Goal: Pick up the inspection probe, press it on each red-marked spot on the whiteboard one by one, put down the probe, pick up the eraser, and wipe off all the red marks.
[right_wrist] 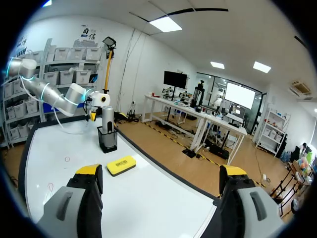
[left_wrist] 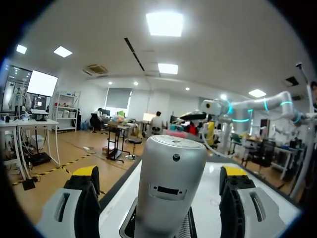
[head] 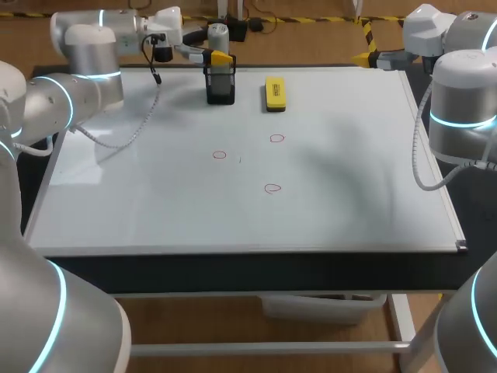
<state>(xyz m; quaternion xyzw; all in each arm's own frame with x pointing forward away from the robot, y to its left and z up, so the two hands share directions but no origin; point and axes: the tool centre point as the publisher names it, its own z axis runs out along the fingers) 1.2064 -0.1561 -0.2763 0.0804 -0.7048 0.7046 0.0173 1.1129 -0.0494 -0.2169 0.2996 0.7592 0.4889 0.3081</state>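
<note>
Three red marks (head: 219, 155) unpressed, eraser (head: 275, 92) untouched at 12 o'clock; left tool (left_wrist: 161, 181) spread around probe (left_wrist: 171, 183), not clamped; right tool (right_wrist: 161, 186) spread, idle

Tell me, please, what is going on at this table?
The left gripper sits open around the inspection probe without touching it. The probe stands in its black holder at the far edge of the whiteboard. Three red marks are unwiped, the yellow eraser lies beside the holder, and the right gripper hangs open.
</note>
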